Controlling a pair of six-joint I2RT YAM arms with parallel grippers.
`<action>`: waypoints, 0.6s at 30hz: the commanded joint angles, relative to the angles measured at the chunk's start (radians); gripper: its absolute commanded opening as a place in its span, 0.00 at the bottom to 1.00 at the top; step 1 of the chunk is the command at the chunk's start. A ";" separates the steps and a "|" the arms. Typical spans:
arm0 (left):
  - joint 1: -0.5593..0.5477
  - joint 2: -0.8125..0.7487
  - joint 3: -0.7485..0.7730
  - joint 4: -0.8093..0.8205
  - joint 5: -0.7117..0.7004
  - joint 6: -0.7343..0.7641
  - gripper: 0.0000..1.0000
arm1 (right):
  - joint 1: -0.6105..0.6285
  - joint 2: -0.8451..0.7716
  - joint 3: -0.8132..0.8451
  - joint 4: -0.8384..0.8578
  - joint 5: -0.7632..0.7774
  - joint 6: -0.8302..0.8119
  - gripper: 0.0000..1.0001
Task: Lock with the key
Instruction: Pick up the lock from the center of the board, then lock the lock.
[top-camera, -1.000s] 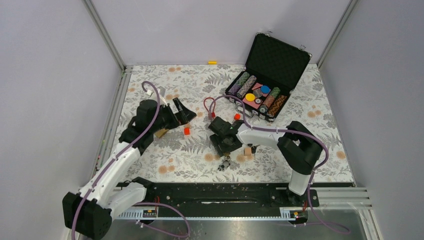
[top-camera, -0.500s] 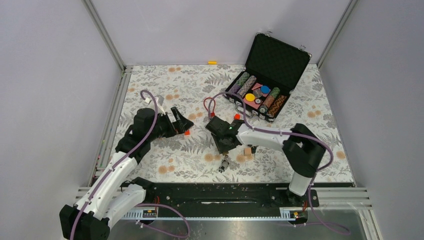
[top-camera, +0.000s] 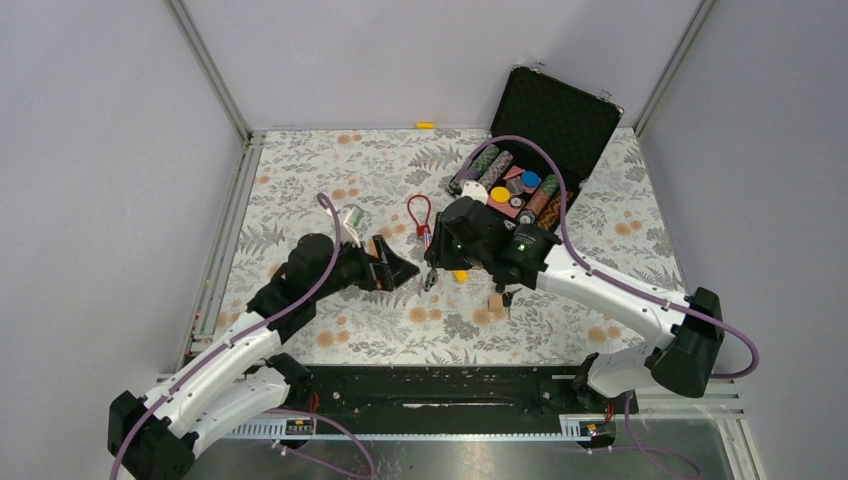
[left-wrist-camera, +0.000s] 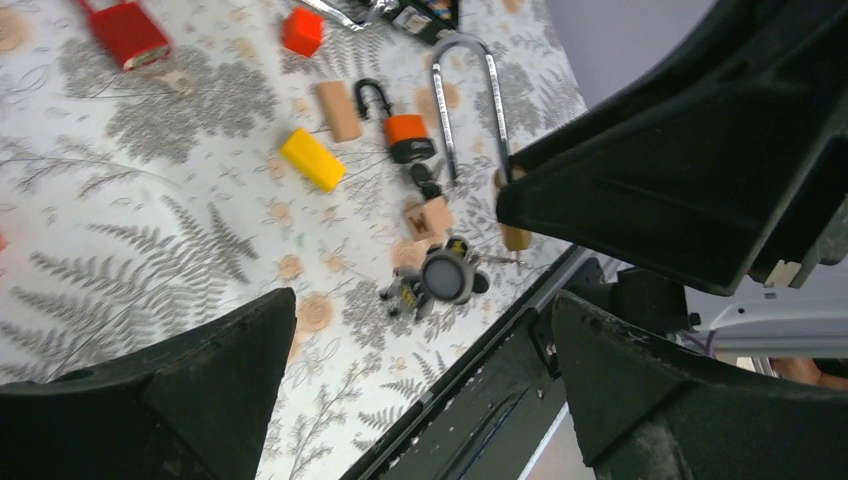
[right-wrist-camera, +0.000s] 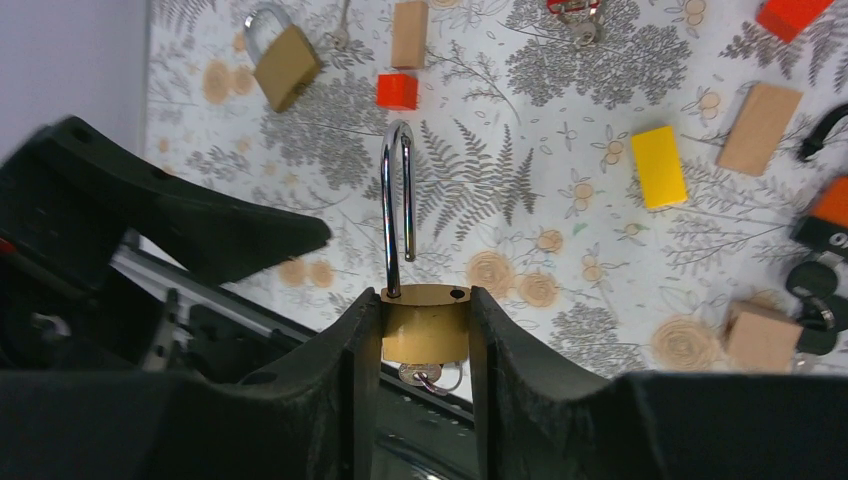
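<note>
My right gripper (right-wrist-camera: 425, 330) is shut on the body of a brass padlock (right-wrist-camera: 425, 322) and holds it above the table. Its long steel shackle (right-wrist-camera: 397, 200) stands open, with one hole in the body empty. A key (right-wrist-camera: 420, 375) sticks in the underside. In the left wrist view the shackle (left-wrist-camera: 470, 95) shows beside the dark right gripper. My left gripper (left-wrist-camera: 420, 400) is open and empty. In the top view it (top-camera: 400, 268) points at the right gripper (top-camera: 437, 264), a short gap away.
On the floral mat lie a second brass padlock (right-wrist-camera: 285, 60), a red block (right-wrist-camera: 397, 90), a yellow block (right-wrist-camera: 659, 165), wooden blocks (right-wrist-camera: 760, 128), an orange padlock (left-wrist-camera: 405, 130), a key bunch (left-wrist-camera: 440, 280) and a red cable lock (top-camera: 420, 215). An open poker chip case (top-camera: 540, 150) stands behind.
My right gripper has lifted the brass padlock off the mat, and the right arm has swung out to the right. My left arm has moved nearer and rightwards, towards the right gripper.
</note>
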 joint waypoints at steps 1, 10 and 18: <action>-0.088 0.006 -0.020 0.236 -0.113 0.003 0.96 | 0.005 -0.060 0.023 0.044 0.011 0.169 0.25; -0.208 0.017 -0.079 0.463 -0.213 0.031 0.95 | 0.005 -0.122 0.008 0.059 0.003 0.290 0.21; -0.265 0.020 -0.102 0.547 -0.347 -0.008 0.79 | 0.005 -0.133 0.002 0.071 -0.003 0.340 0.20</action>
